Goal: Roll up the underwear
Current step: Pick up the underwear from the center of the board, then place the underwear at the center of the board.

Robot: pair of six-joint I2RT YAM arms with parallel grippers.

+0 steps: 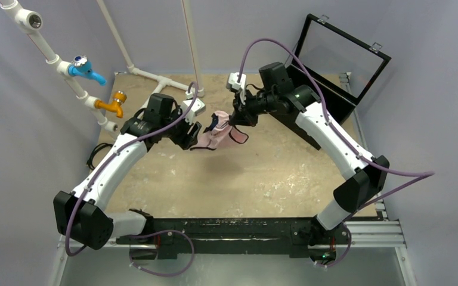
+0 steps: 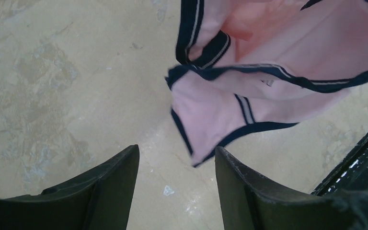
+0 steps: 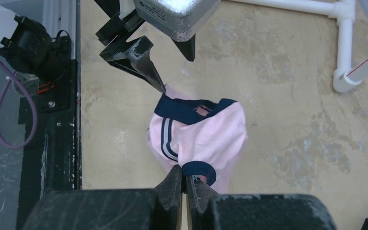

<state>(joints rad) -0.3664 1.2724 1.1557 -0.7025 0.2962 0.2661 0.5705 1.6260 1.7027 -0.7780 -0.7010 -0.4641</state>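
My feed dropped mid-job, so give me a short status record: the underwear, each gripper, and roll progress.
underwear: pale pink with navy trim, bunched, hanging above the table
right gripper: shut on the underwear's navy trim, carrying it
left gripper: open, close beside the underwear, not gripping it
roll: not yet started; cloth is loose, not laid flat
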